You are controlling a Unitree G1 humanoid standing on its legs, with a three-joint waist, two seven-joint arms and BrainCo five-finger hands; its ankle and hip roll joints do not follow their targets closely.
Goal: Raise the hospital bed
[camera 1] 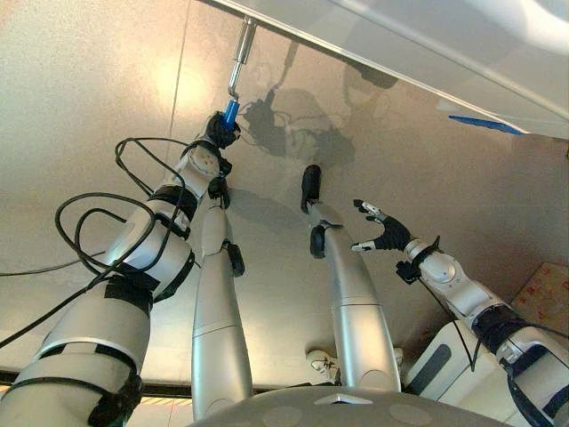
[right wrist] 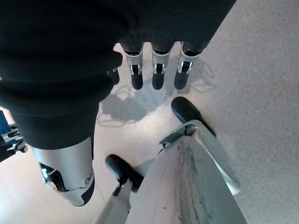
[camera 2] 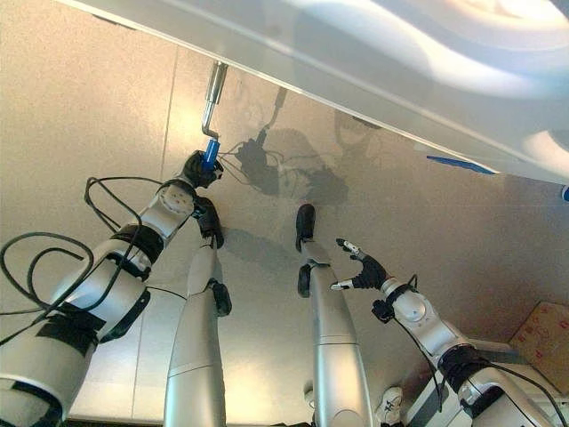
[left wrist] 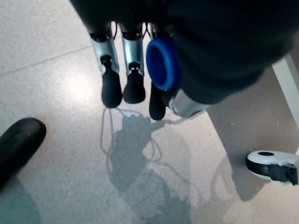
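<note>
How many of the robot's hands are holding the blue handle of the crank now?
1. The left hand is curled round the blue handle of the crank under the bed edge. The right hand is open in the air, apart from it.

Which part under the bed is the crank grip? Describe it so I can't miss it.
Start at the white bed frame running across the top of the head views. A bent silver crank rod hangs from its edge toward the floor. The crank grip is its blue end, with the left robot hand curled round it.
</note>
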